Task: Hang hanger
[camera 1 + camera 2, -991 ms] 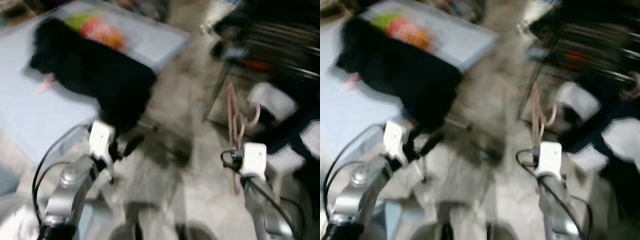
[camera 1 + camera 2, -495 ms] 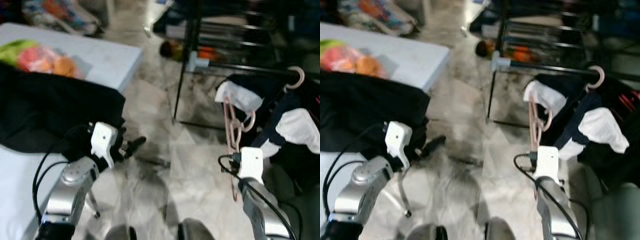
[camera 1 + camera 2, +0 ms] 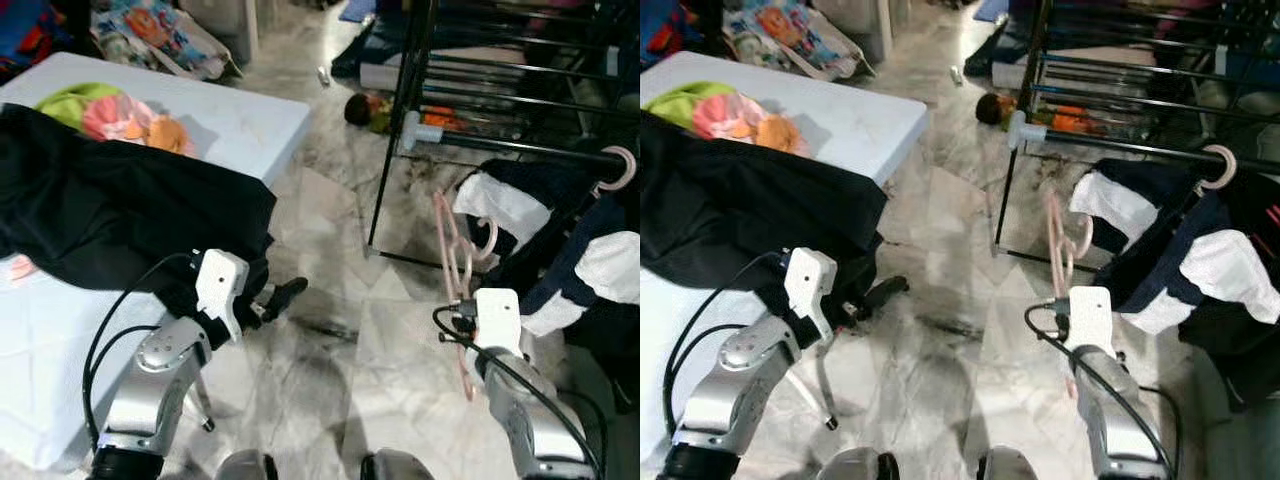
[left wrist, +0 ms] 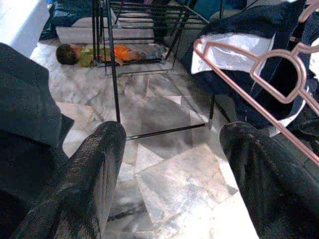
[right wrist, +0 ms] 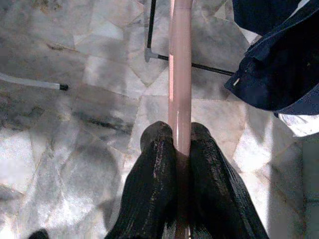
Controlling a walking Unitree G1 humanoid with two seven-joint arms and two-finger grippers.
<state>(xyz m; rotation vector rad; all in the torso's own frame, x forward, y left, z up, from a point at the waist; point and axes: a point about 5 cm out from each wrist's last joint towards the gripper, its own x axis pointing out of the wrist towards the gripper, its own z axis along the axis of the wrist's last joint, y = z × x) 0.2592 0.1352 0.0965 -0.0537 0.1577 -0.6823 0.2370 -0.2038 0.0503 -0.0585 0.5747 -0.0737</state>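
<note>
Right gripper [image 5: 182,144] pinches pink hanger [image 3: 455,245] (hook hidden) | left gripper [image 4: 172,149] spread

Clothes rack [image 3: 400,130] stands ahead, its foot on the floor [image 3: 320,260]. Left of the rack: a table [image 3: 250,120] bearing a draped garment [image 3: 120,220]. Right of the rack: hung clothing [image 3: 560,230], with a hanger [image 3: 455,255] just before it.

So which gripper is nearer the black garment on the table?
Left. The left gripper hangs open just beside the black garment; the right gripper, across the floor, is shut on the pink hanger.
</note>
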